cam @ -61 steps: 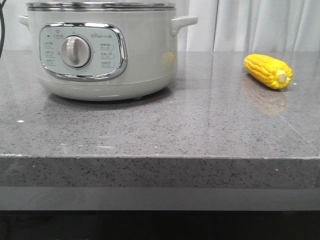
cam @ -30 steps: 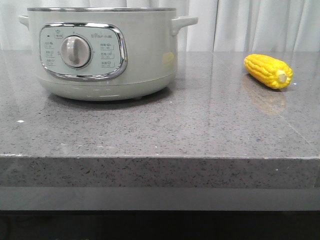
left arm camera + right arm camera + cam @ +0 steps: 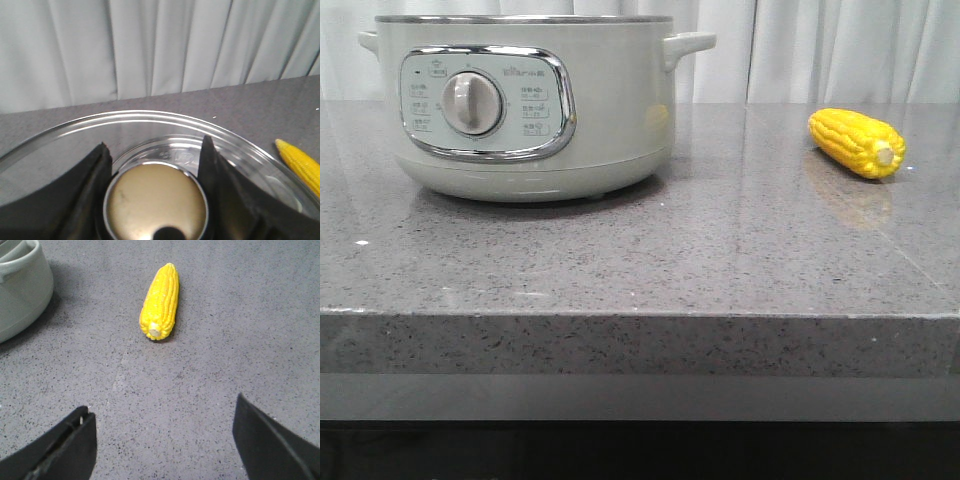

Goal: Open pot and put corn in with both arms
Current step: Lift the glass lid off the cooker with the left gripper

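Observation:
The pale grey-green pot (image 3: 520, 110) stands at the back left of the counter, dial facing me, its metal rim bare. In the left wrist view my left gripper (image 3: 155, 145) is shut on the round metal knob (image 3: 156, 202) of the glass lid (image 3: 125, 127), held up above the counter. The yellow corn (image 3: 857, 142) lies on the counter at the right, stub end toward the front; it also shows in the left wrist view (image 3: 302, 165). My right gripper (image 3: 162, 407) is open and empty above the counter, with the corn (image 3: 161, 301) ahead of it. Neither gripper shows in the front view.
The grey speckled counter (image 3: 650, 250) has its front edge near the camera. White curtains (image 3: 840, 50) hang behind it. The pot's side (image 3: 20, 290) shows at the edge of the right wrist view, well apart from the corn.
The lid's rim, seen on top of the pot about two seconds ago, has gone up out of the front view. The pot and the corn have not moved.

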### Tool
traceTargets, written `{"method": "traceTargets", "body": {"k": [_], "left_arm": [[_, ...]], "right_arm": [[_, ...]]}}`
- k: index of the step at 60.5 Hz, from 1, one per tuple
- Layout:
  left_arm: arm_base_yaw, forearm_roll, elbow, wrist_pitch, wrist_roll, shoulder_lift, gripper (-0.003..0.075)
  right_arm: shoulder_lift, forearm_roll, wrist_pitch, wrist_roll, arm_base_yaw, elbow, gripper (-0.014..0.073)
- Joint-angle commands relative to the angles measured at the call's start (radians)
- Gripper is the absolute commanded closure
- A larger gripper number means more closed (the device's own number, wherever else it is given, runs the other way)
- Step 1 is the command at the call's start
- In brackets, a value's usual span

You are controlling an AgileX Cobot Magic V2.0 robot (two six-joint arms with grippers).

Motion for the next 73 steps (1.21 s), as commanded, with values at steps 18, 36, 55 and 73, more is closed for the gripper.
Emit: {"method": "traceTargets", "body": {"k": [18, 36, 55, 73], "left_arm": [[0.089, 0.003, 0.188, -0.088, -0.012, -0.283, 0.046], [0.091, 0.006, 0.385, -0.091, -0.012, -0.451, 0.046], [0.091, 0.006, 0.401, -0.087, -0.012, -0.465, 0.046], [0.091, 0.004, 0.409, -0.083, -0.012, -0.465, 0.046]], "right_arm": [[0.007, 0.002, -0.078, -0.005, -0.004, -0.033, 0.0015], [0.007, 0.003, -0.078, -0.005, -0.004, -0.033, 0.0015], [0.095, 0.003, -0.007, -0.005, -0.004, -0.136, 0.0015], [0.385, 0.003, 0.153, -0.005, 0.036, -0.368, 0.0015]]}}
